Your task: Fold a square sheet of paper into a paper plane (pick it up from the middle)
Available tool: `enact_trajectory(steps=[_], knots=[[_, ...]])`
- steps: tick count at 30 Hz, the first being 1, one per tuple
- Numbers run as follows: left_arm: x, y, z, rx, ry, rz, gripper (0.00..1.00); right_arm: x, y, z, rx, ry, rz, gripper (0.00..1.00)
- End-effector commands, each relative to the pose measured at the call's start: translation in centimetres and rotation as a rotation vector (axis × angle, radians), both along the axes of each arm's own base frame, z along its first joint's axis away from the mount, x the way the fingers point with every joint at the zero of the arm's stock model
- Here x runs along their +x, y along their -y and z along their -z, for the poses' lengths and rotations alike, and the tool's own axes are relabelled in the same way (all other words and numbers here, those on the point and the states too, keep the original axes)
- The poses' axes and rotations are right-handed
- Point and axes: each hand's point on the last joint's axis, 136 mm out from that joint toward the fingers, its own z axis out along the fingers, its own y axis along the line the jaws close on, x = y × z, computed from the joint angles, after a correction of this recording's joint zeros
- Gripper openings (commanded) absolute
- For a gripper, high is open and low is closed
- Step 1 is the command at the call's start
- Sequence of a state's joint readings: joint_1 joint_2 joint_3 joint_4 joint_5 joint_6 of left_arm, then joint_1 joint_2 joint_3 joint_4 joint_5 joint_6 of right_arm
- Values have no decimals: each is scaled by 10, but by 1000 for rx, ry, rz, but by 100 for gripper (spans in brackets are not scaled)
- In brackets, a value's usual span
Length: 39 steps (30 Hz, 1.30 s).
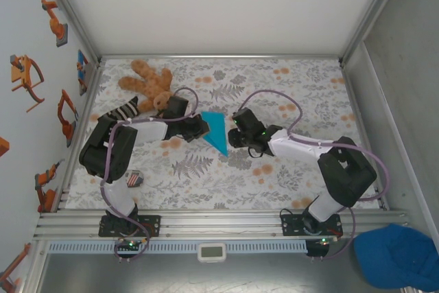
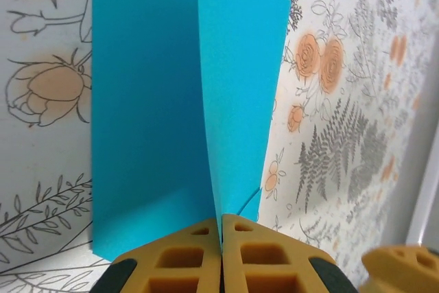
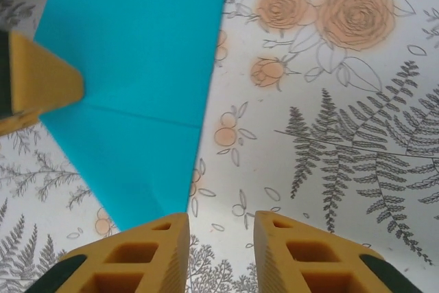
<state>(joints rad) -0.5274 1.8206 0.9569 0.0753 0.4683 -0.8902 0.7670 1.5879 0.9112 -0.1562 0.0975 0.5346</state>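
Closest to my left wrist camera, the left gripper (image 2: 221, 230) has its yellow fingers pressed together. They pinch a raised fold of the cyan paper plane (image 2: 158, 101). One layer lies flat on the floral table cover (image 2: 343, 135), and another stands up from the pinch.

On my right wrist camera, the right gripper (image 3: 221, 238) is spread, with nothing but tablecloth in the gap. The plane's narrow end lies just beside the finger on the left of that picture. A crease runs across the paper, and a yellow finger of the left gripper sits at its far-left edge.

From above, I see the plane mid-table between the two grippers, its sharp tip pointing toward the arm bases. A teddy bear (image 1: 147, 80) lies beyond the left arm. A blue cap (image 1: 398, 255) sits off the table at the near right.
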Motion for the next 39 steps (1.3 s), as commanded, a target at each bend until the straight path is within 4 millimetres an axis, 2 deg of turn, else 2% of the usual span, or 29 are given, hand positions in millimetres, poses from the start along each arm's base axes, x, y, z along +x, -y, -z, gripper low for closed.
enact_trajectory(steps=[1, 8, 13, 21, 29, 39], knots=[[8, 0, -21, 66, -1, -75, 7, 7, -6, -11, -105, 102, -52, 35], [18, 11, -27, 59, -78, -127, 7, 9, -28, -4, -61, 124, -104, 42], [20, 14, -29, 57, -113, -147, 7, 15, -42, -2, -20, 142, -124, 42], [17, 15, -29, 69, -133, -134, 8, 26, -46, 5, -60, 161, -123, 36], [16, 17, -26, 68, -147, -131, 8, 26, -47, 15, -91, 163, -129, 35], [14, 15, -27, 79, -151, -127, 12, 23, -42, 22, -145, 172, -137, 24]])
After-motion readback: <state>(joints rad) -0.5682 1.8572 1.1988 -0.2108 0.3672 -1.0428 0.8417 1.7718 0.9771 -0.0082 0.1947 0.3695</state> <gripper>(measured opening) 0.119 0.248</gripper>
